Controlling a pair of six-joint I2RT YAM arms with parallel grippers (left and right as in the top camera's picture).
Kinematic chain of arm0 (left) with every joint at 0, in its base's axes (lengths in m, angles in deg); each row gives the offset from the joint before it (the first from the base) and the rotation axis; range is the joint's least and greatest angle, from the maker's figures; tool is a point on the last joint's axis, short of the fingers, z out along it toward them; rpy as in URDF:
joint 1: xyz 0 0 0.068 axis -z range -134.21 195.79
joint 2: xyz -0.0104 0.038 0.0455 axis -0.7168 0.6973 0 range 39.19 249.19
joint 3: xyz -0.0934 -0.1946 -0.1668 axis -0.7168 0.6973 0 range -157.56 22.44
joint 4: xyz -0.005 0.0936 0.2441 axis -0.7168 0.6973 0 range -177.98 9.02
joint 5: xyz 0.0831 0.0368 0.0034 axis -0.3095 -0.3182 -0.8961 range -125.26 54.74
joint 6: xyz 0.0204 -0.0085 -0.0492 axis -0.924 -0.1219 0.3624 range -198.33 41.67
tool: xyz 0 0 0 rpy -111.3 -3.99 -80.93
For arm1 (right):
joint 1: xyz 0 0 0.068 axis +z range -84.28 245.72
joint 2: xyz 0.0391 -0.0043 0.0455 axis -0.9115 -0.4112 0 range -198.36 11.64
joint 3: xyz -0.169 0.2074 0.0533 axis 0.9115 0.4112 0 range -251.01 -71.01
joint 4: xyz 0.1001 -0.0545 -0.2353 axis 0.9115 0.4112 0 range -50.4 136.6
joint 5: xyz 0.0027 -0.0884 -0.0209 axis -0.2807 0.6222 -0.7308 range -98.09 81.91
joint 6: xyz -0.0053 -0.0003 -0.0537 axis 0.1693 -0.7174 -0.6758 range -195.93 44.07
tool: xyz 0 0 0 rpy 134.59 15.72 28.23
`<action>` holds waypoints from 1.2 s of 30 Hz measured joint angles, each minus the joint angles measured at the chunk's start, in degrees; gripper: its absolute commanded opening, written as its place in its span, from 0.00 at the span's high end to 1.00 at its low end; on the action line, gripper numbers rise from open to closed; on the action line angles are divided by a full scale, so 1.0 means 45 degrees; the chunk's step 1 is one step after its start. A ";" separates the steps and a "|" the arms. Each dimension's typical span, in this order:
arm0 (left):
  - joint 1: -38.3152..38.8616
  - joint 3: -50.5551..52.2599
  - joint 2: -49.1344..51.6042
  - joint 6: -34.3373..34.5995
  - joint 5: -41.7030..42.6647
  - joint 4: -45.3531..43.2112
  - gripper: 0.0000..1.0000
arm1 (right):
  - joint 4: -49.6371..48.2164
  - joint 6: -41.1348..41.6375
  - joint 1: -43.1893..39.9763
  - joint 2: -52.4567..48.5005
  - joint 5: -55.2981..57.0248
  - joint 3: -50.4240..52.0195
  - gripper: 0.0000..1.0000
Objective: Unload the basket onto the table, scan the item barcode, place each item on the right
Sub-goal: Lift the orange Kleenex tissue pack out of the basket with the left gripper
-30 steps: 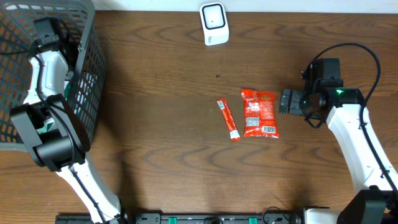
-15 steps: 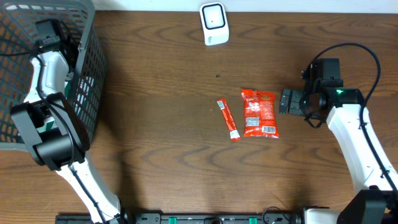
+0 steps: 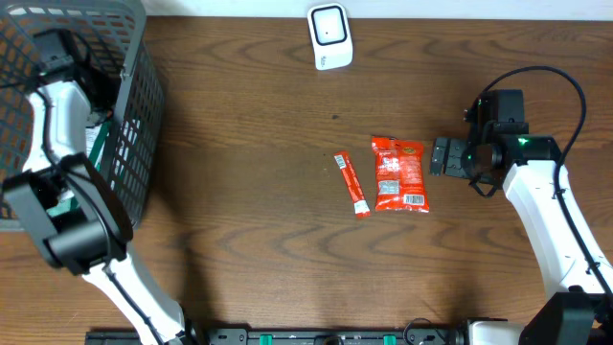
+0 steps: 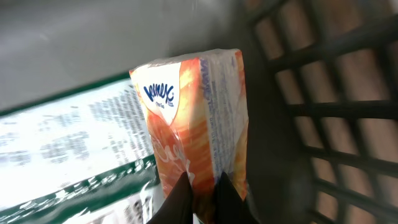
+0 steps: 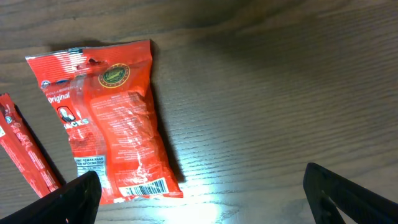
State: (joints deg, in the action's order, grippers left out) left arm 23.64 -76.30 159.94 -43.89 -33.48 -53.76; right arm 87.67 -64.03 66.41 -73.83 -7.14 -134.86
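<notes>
Inside the basket [image 3: 134,115], left fingers [image 4: 179,198] pinch the orange packet [image 4: 199,118] at its lower edge. Right fingers [image 5: 78,194] spread wide above the bench [image 3: 249,220], near the red snack bag [image 5: 112,124].

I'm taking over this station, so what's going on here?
The left gripper is down inside the basket, shut on an orange packet there. The right gripper is open over the table, next to a red bag and a red stick lying flat, touching neither. The scanner sits at the far edge with nothing held to it yet.
</notes>
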 measured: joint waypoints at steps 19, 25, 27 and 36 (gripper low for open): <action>-0.0753 0.0010 -0.7854 -0.2715 0.5158 0.5022 0.93 | -0.0005 0.0000 0.0000 0.0000 0.0000 0.0005 0.01; 0.0194 0.0005 -0.8524 -0.5129 0.8675 0.7902 0.93 | 0.0010 0.0000 0.0000 0.0000 0.0000 0.0000 0.01; 0.0787 0.0015 -0.8408 -0.5882 0.9180 0.8534 0.93 | 0.0005 0.0000 0.0000 0.0000 0.0000 0.0000 0.01; 0.4109 0.2589 -0.8354 -0.7388 1.0030 0.7461 0.93 | 0.0015 0.0000 0.0000 0.0000 -0.0005 0.0000 0.01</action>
State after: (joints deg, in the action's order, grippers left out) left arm 42.13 -64.65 122.34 -77.13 11.65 -20.19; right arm 87.74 -64.03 66.41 -73.83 -7.16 -134.86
